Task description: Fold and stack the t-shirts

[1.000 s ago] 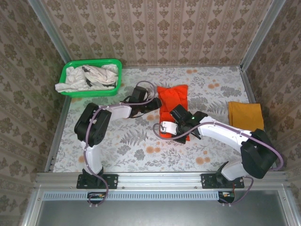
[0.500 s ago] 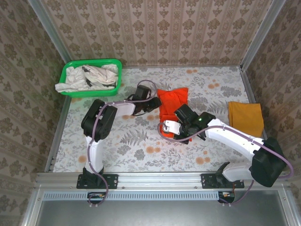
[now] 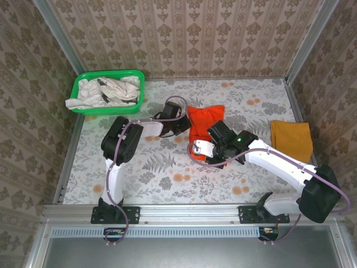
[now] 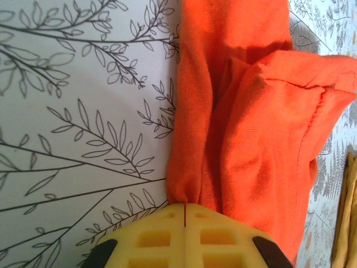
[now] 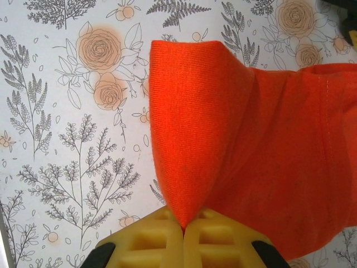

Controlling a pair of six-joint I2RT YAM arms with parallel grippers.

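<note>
We're mid-fold: the bright orange-red soft cloth t-shirt (image 3: pixel 205 118) lies bunched at the middle of the floral-print table (image 3: pixel 167 173), left gripper (image 4: pixel 184 207) clamped on its left edge, right gripper (image 5: pixel 183 222) pinched on a raised near corner (both jaws tight together on cloth). Next, we reckon, both arms carry their holds across in step and lay the fold flat.

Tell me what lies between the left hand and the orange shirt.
Nothing. In the left wrist view the left hand is shut on a fold of the orange shirt, so the cloth sits pinched between its closed fingers with no gap.
</note>
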